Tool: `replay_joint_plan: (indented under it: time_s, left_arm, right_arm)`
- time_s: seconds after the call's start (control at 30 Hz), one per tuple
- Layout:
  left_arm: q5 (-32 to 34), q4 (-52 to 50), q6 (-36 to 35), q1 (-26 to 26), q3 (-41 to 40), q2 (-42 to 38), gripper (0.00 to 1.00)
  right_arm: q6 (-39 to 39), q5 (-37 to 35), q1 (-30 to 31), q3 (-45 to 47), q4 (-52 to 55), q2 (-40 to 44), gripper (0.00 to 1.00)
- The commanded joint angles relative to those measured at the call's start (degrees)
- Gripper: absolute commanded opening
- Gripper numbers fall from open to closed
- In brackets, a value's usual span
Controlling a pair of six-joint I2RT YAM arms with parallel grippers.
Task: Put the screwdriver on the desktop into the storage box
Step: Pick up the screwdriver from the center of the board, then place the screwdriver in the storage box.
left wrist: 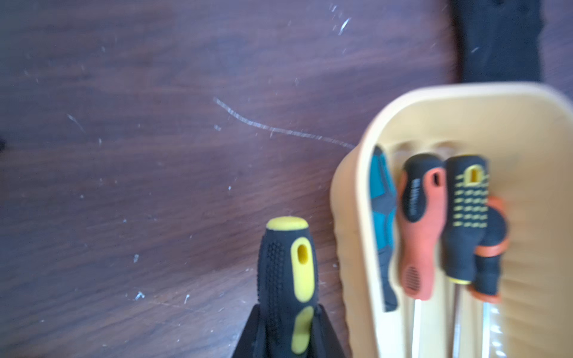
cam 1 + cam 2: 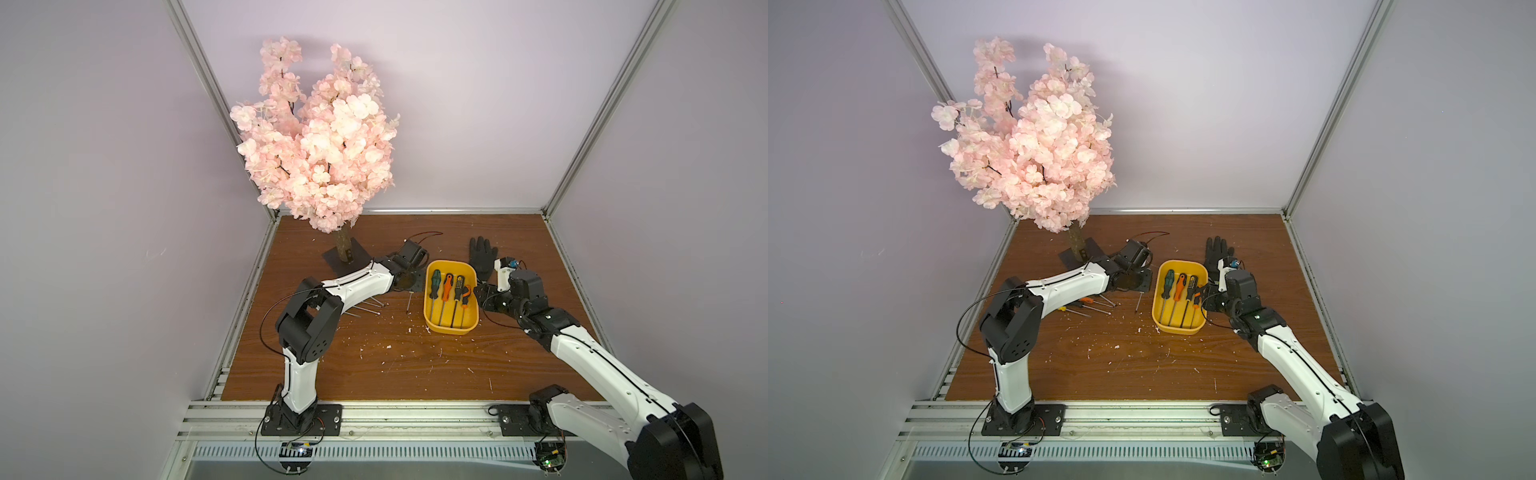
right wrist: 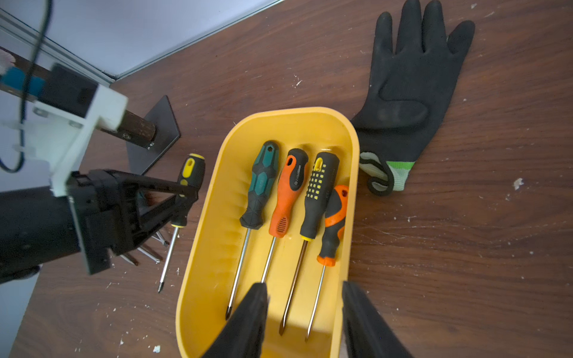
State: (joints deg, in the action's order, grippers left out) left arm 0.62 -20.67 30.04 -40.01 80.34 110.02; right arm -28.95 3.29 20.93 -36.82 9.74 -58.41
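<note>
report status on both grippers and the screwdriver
Left gripper shut on yellow-black screwdriver beside storage box, not yet in. Right gripper open, empty, by box's right side, may crowd drop. Four screwdrivers inside.

A brown wood-grain desktop (image 2: 374, 374), edged by aluminium rails (image 2: 415, 211) and dotted with white flecks (image 2: 388, 346), carried a yellow storage box (image 2: 453, 330) near its middle. A black glove (image 2: 482, 253) lay flat just beside the box's far right corner. A black base plate (image 2: 359, 253) sat far left. Loose screwdrivers (image 2: 1092, 305) lay left of the box. A yellow-and-black screwdriver (image 3: 193, 167) was just beside its left wall; whether it rested on the board could not be told.
</note>
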Motion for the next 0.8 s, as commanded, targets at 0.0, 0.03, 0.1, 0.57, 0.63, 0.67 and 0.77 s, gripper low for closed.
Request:
replay_joint_plan:
  time_s: [0.0, 0.03, 0.1, 0.57, 0.63, 0.67, 0.77]
  left_arm:
    - [-1.2, -1.8, 0.8, -0.2, 2.6, -2.1, 0.00]
    - [-1.4, -1.9, 1.0, -0.3, 3.1, -2.2, 0.00]
    - [-1.9, -1.9, 1.3, -0.7, 3.9, -2.3, 0.00]
    - [-5.9, -2.2, 3.2, -4.5, 16.0, 5.0, 0.00]
    - [-6.3, -2.2, 3.6, -5.0, 17.0, 6.2, 0.00]
    - [-6.5, -2.2, 3.7, -5.2, 17.4, 6.8, 0.00]
    - [-6.8, -2.2, 4.0, -5.9, 18.7, 8.5, 0.00]
  right_arm:
    - [-0.4, -0.6, 0.2, 0.5, -1.4, 1.4, 0.46]
    - [-0.4, -0.5, 0.2, 0.6, -1.4, 1.5, 0.46]
    - [-0.3, -0.5, 0.1, 0.6, -1.4, 1.5, 0.46]
    - [1.5, 0.2, -1.1, 0.3, -0.6, 2.2, 0.46]
    - [1.8, 0.2, -1.4, 0.5, -0.3, 2.7, 0.46]
    - [2.0, 0.2, -1.5, 0.6, -0.2, 2.9, 0.46]
    - [2.1, 0.2, -2.0, 1.0, 0.1, 3.6, 0.46]
